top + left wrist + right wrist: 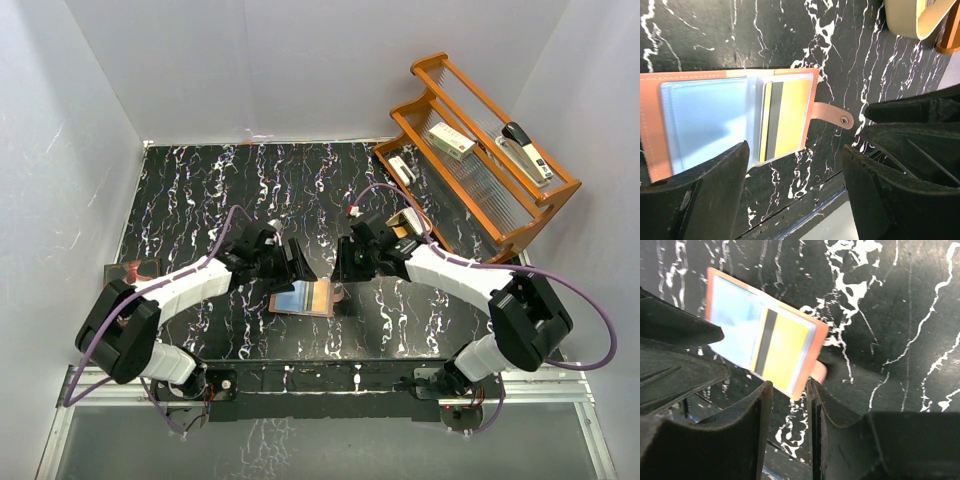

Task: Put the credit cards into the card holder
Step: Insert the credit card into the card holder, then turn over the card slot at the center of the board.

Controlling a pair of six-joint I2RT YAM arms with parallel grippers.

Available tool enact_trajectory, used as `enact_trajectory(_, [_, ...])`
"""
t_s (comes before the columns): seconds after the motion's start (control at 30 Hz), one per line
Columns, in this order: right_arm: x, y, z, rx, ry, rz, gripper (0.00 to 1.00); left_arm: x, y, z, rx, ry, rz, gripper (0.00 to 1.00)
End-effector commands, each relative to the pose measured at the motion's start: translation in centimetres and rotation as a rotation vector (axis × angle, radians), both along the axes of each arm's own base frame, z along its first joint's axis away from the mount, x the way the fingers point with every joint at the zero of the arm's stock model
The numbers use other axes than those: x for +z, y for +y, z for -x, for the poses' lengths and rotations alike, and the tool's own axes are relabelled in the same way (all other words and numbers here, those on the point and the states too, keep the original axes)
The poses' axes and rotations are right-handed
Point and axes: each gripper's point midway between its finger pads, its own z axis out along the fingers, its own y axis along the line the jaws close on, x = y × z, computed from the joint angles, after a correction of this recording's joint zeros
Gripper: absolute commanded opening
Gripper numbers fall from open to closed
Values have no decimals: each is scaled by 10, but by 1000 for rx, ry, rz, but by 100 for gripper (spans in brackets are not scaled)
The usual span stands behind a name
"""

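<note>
The card holder (302, 298) lies open and flat on the black marble table, its snap tab (835, 116) pointing right. An orange-gold credit card (790, 117) with a dark stripe sits in its right clear pocket. The light blue left pocket is empty. My left gripper (796, 150) hovers at the holder's far edge, open wide with nothing between its fingers. My right gripper (789, 390) stands at the holder's tab-side corner (800, 385). Its jaws are narrowly apart and touch nothing I can see.
A wooden rack (480, 170) with a stapler (527, 150) and small boxes stands at the back right. A tan dish (910, 20) lies beyond the right arm. A dark booklet (135, 268) lies at the table's left edge. The table's front edge runs just below the holder.
</note>
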Motion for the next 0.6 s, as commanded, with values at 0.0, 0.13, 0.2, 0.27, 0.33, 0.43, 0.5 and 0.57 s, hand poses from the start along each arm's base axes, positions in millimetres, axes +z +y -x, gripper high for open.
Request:
enact_trajectory(0.0, [39, 20, -10, -33, -47, -94, 32, 11, 17, -6, 21, -10, -15, 73])
enact_trajectory(0.13, [47, 35, -9, -58, -40, -134, 32, 20, 23, -9, 26, -17, 16, 72])
enact_trajectory(0.2, [48, 43, -9, -69, -37, -150, 32, 22, 24, -10, 27, -17, 37, 72])
enact_trajectory(0.27, [48, 53, -8, -68, -35, -159, 32, 23, 26, -11, 32, -16, 56, 72])
enact_trajectory(0.33, [44, 62, -6, -63, -26, -156, 32, 24, 28, -11, 36, -10, 68, 72])
enact_trajectory(0.43, [37, 77, -4, -45, -8, -146, 32, 25, 32, -12, 45, -1, 88, 72])
enact_trajectory(0.5, [32, 87, -3, -35, 0, -139, 32, 26, 35, -12, 54, 1, 102, 72])
enact_trajectory(0.57, [26, 96, -3, -28, 9, -131, 32, 26, 38, -12, 64, 8, 116, 72])
